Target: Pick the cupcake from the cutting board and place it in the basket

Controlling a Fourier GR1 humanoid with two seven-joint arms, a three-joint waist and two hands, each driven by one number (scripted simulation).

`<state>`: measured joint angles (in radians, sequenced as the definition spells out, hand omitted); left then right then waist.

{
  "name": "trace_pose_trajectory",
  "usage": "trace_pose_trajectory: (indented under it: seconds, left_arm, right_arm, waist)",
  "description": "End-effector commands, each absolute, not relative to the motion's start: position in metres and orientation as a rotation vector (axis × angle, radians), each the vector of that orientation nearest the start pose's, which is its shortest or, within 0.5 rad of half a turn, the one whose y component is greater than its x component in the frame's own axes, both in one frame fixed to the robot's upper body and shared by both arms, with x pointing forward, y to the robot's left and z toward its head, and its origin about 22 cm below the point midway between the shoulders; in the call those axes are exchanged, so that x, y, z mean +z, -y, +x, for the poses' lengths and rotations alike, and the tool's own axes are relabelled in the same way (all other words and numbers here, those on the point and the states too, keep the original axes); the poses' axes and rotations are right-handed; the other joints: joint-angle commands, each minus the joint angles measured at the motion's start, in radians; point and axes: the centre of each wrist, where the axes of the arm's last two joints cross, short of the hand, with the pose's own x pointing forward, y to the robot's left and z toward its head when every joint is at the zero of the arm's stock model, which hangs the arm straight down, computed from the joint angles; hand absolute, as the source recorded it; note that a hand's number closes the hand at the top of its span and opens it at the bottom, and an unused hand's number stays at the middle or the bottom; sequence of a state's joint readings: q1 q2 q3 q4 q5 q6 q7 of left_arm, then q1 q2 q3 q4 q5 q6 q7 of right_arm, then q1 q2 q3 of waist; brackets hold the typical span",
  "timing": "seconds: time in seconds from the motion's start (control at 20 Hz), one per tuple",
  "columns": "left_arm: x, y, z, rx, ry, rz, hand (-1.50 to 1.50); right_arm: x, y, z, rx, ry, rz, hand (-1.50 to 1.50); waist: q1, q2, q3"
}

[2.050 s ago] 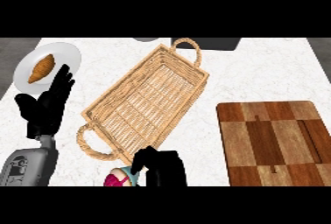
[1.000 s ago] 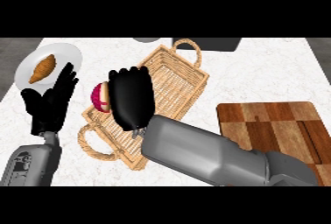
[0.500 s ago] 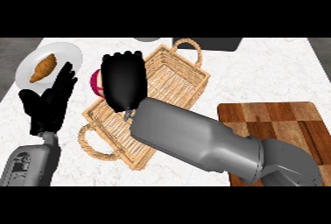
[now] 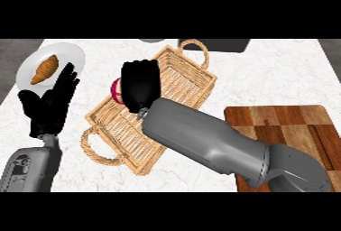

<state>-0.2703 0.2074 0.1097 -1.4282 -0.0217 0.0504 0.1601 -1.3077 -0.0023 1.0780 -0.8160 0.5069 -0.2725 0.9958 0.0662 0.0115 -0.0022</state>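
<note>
My right hand (image 4: 140, 85) reaches across the wicker basket (image 4: 180, 85) and is curled round the cupcake (image 4: 117, 90), of which only a pink and red edge shows at the hand's left side. The hand and cupcake hang over the basket's left rim, near its middle. The grey right forearm (image 4: 206, 140) crosses the basket from the lower right. The wooden cutting board (image 4: 286, 122) lies at the right with nothing on its visible part. My left hand (image 4: 50, 106) rests open, fingers up, at the left, apart from the basket.
A white plate (image 4: 70, 52) holding a croissant (image 4: 45, 70) sits at the far left, just beyond the left hand's fingertips. A dark object (image 4: 213, 43) lies at the counter's far edge behind the basket. The basket's looped handles stick out at both ends.
The right hand rose from the near edge with the cupcake and swept up and left over the basket; over the last half second it edged slightly right. The left hand stayed still.
</note>
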Motion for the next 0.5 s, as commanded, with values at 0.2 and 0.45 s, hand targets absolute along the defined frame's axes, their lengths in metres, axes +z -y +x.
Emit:
trace_pose_trajectory:
  seconds: [0.2, 0.45]
  left_arm:
    - [0.040, -0.276, 0.303, -0.084, 1.530, 0.253, 0.00]
    - [0.046, -0.272, 0.300, -0.071, 1.539, 0.242, 0.00]
  right_arm:
    - [0.115, -0.059, 0.342, 1.175, 1.413, -1.219, 1.50]
    - [0.104, -0.054, 0.344, 1.226, 1.363, -1.234, 1.50]
  waist:
    - [-0.001, 0.000, 0.000]
    - [-0.005, -0.002, 0.001]
